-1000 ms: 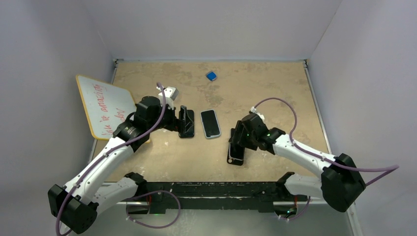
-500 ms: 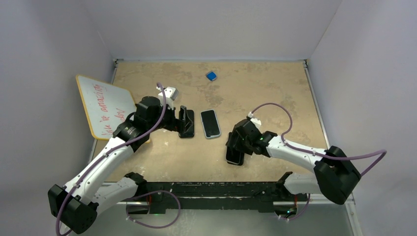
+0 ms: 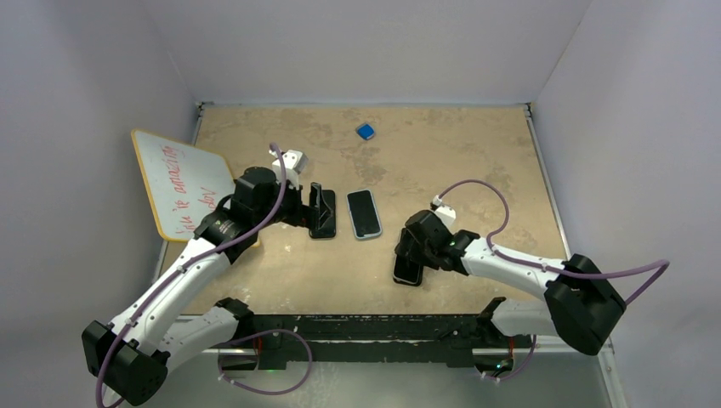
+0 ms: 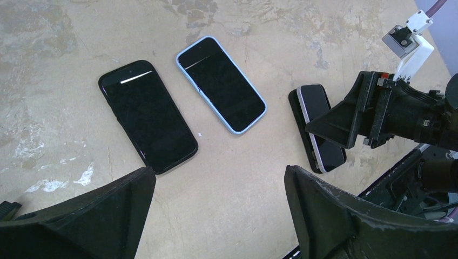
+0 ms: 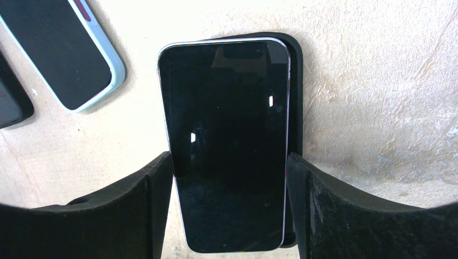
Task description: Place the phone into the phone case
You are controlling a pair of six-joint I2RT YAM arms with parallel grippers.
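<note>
A phone (image 5: pixel 227 151) with a dark screen and silver edge lies skewed on an open black phone case (image 5: pixel 296 81), whose rim shows along the top and right. My right gripper (image 5: pixel 229 162) is shut on the phone, one finger on each long side. In the top view the phone (image 3: pixel 408 271) is near the table's front, under the right gripper (image 3: pixel 411 255). My left gripper (image 4: pixel 220 178) is open and empty above the table. In the top view the left gripper (image 3: pixel 316 211) hovers by the black phone.
A phone in a black case (image 4: pixel 147 115) and a phone in a light blue case (image 4: pixel 221 84) lie side by side mid-table. A whiteboard (image 3: pixel 178 183) leans at the left. A small blue object (image 3: pixel 366 131) lies at the back. The table's front rail (image 3: pixel 366 327) is close to the phone.
My right gripper and the phone have shifted slightly left and toward the front edge, and the right arm has dropped lower. The left arm has not moved.
</note>
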